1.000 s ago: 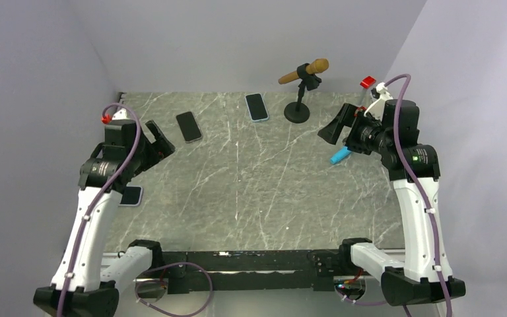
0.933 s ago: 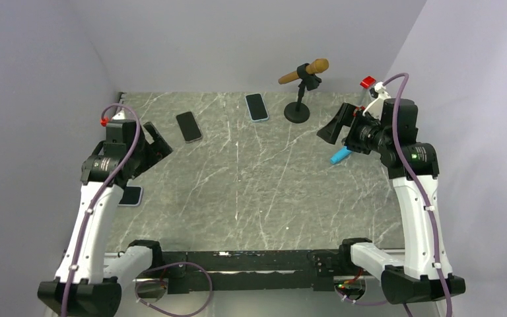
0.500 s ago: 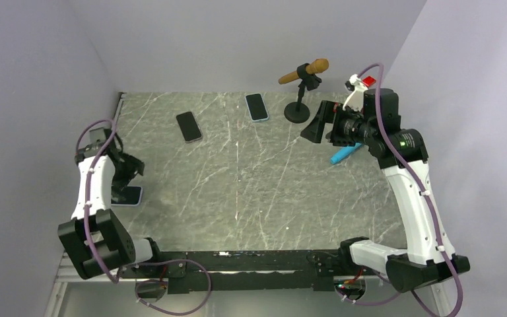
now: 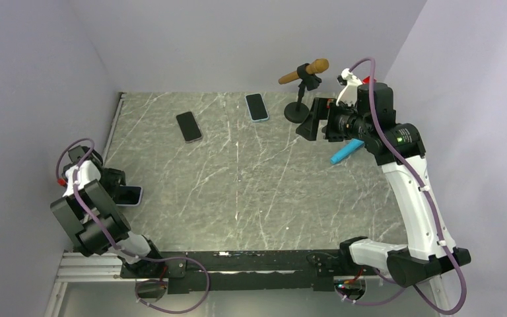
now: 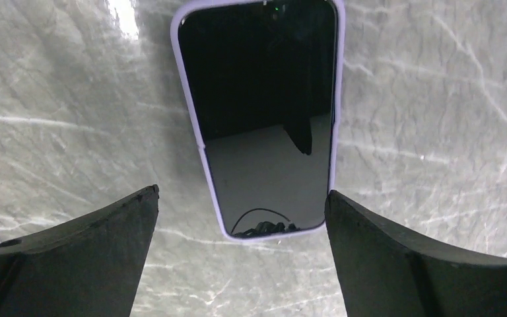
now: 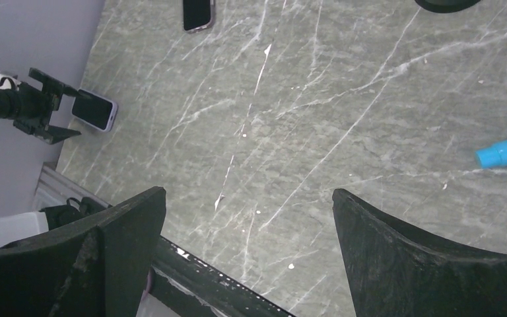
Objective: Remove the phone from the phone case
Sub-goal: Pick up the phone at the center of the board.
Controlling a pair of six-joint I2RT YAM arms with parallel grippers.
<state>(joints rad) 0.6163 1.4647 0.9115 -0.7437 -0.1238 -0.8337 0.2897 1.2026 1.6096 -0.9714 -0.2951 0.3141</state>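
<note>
Because the phone (image 5: 264, 99) in its light purple case (image 5: 202, 173) lies flat at the left edge of the table (image 4: 270, 198), close to the wall, there is not much room to work. The fingers could bump it and make it slide away instead of picking it up. A thin, flat thing like this is hard to pinch from above, I think. The case also looks snug, so pulling with one gripper may just lift phone and case together. The other arm is far off, so it cannot help yet.

The left arm is folded back tight at the near left corner. The left gripper (image 5: 241, 195) points down at the near end of the phone. Its two fingers are spread wide, wider than the phone, and they grip nothing. They do not seem to touch it.

The right arm is stretched up high over the far right of the table, just beside the microphone stand (image 4: 297, 112). The right gripper (image 4: 307, 122) is also spread wide and has nothing in it. A thick blue handle (image 4: 344, 152) lies on the table near it. Two more phones (image 4: 189, 126) lie on the far side, well apart from both grippers.
</note>
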